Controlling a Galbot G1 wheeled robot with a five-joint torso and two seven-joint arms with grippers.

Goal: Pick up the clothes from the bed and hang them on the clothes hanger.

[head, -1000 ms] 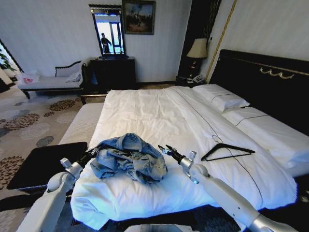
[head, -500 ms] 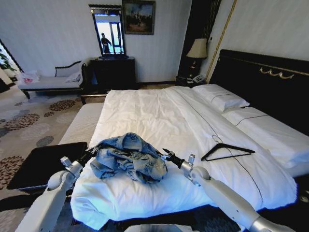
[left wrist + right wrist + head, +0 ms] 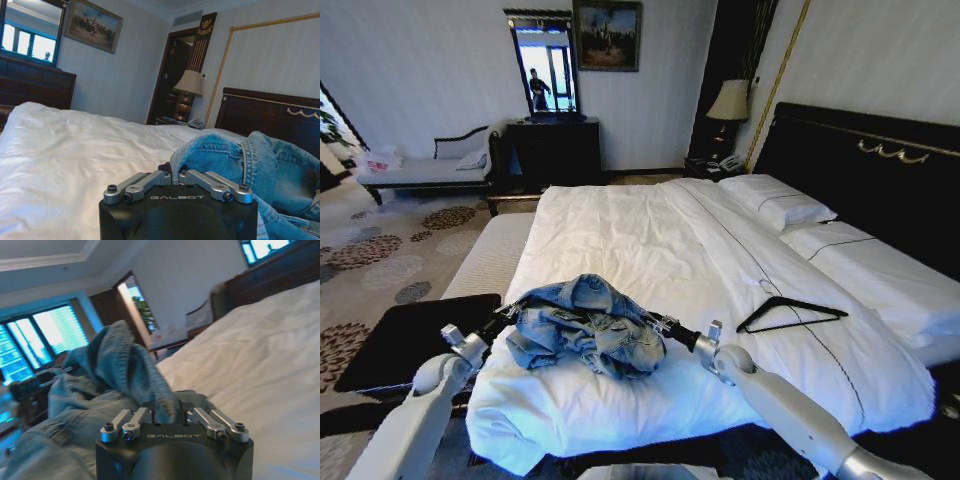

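Note:
The clothes, a crumpled blue denim jacket [image 3: 585,325], lie near the foot of the bed [image 3: 650,235], on its white duvet. My left gripper [image 3: 510,312] is at the jacket's left edge. The left wrist view shows this gripper [image 3: 172,176] shut on a denim fold [image 3: 220,152]. At the jacket's right edge is my right gripper [image 3: 656,322]. In the right wrist view it [image 3: 167,412] is closing on a bunched piece of denim [image 3: 120,365]. The black clothes hanger [image 3: 790,312] lies flat on the duvet, to the right of the right arm.
White pillows [image 3: 775,200] and a black headboard [image 3: 880,170] stand at the right. A pale padded bench [image 3: 490,255] runs along the bed's left side, with a dark stool [image 3: 410,340] in front. Dresser, mirror and chaise stand by the far wall.
My right gripper has moved left into the jacket's right edge and is closing on the denim. The left arm has shifted slightly left, still at the jacket's left edge.

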